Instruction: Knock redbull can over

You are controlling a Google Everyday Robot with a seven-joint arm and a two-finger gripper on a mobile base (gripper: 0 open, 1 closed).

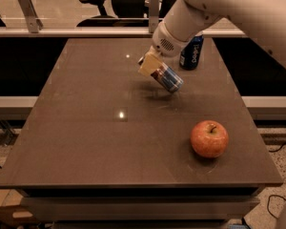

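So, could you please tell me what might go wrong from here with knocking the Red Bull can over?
1. The gripper holds the redbull can tilted above the table. If released, it may roll toward the apple or off an edge.
2. The dark blue can stands upright just behind the arm, so a sideways swing could topple it too.
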